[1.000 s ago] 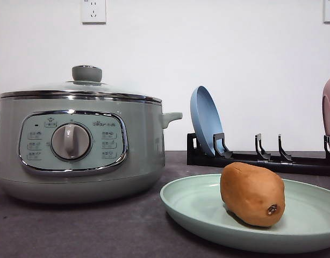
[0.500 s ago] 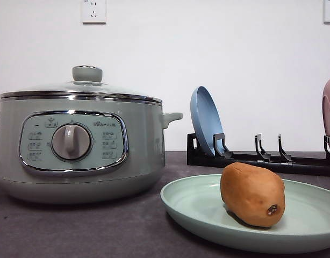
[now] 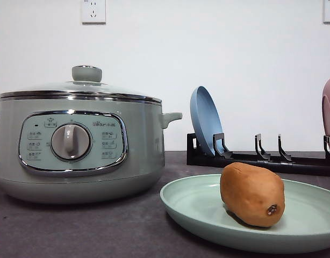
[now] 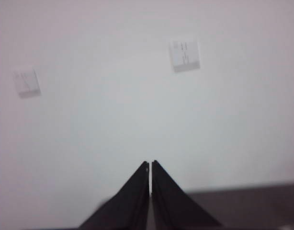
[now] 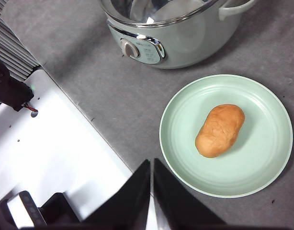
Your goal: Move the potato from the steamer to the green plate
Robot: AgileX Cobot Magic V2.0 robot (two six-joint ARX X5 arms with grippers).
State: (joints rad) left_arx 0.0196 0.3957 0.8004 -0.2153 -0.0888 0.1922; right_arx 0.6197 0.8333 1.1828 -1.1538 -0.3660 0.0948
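The potato (image 3: 252,193) lies on the green plate (image 3: 192,207), beside the lidded steamer (image 3: 79,140) on the worktop (image 3: 73,228). Both the left tool (image 4: 150,166) and the right tool (image 5: 152,165) are pressed together, holding nothing.

Dark grey matte worktop (image 3: 100,228): bearing round sage-green electric steamer (image 3: 79,145), shallow mint-green round plate (image 3: 197,207), black slotted dish rack (image 3: 262,160).

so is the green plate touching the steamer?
Apart. The right wrist view shows a strip of bare grey table between the green plate rim and the steamer base.
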